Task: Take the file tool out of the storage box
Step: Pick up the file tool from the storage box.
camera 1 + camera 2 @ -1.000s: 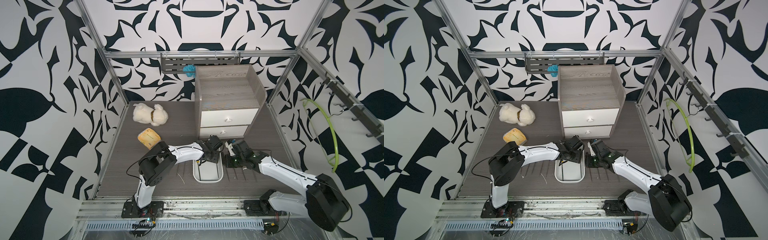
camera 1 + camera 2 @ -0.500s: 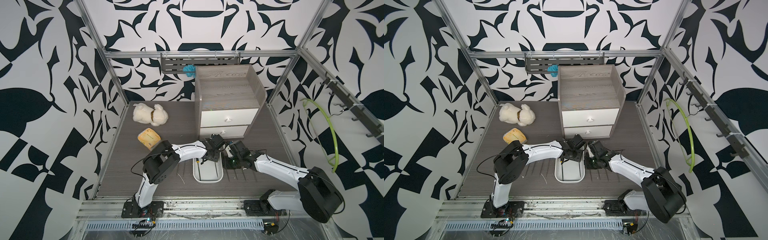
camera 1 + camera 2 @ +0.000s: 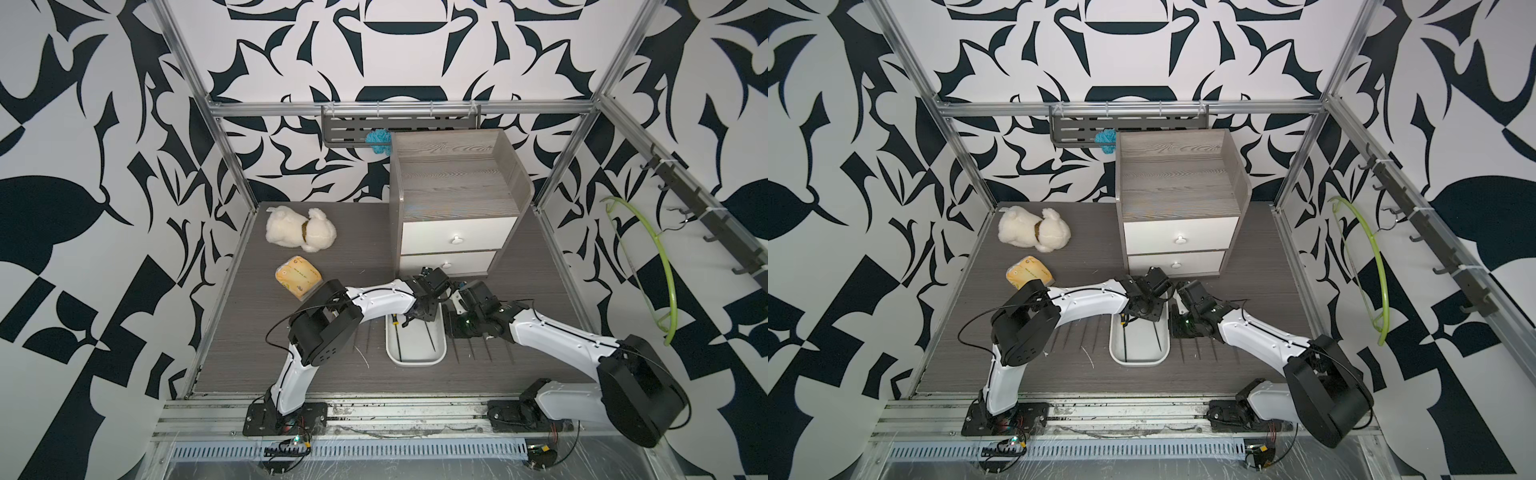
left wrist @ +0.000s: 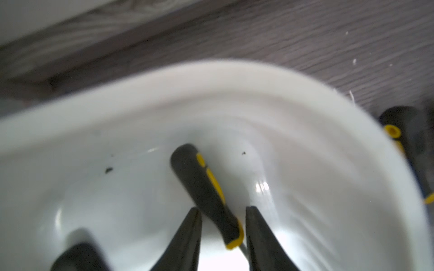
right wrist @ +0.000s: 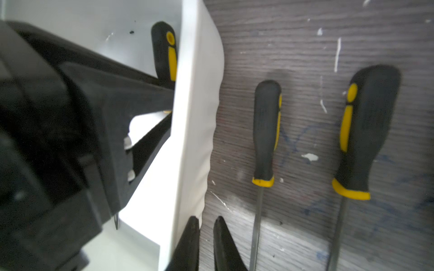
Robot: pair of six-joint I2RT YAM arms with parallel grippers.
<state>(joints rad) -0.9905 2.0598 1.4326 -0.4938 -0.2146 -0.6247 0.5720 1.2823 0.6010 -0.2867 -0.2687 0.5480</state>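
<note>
Straddling the collar end of a handle, the left gripper [image 4: 222, 212] has its two black tapered fingers apart, one on each side. A sliver of white shows between the handle and one finger. Whether the other finger presses the handle cannot be told.

That handle belongs to the slim, black-rubber-gripped, yellow-striped steel file tool [image 4: 203, 187]. It lies flat on the glossy floor of the shallow white plastic storage box [image 4: 211, 77], with its butt pointing at the rounded end wall and its thin shaft running back under the fingers. In the right wrist view the file tool [image 5: 163, 47] sits just beside the long side wall of the storage box [image 5: 195, 117].

The right gripper [image 5: 206, 224] is at the outside of that wall, its fingers nearly together with a narrow slit of table between them. Whether it pinches the rim cannot be told.

In a top view the storage box [image 3: 415, 362] lies on the dark grey wood-grain table [image 3: 478, 374], between the two arms and near the grey wood-grain cabinet with white drawers [image 3: 457, 187]. A second thin file [image 3: 397, 338] lies along the box's other side. Two more black-and-yellow-handled files [image 5: 266, 131] lie side by side on the table just outside the wall.
</note>
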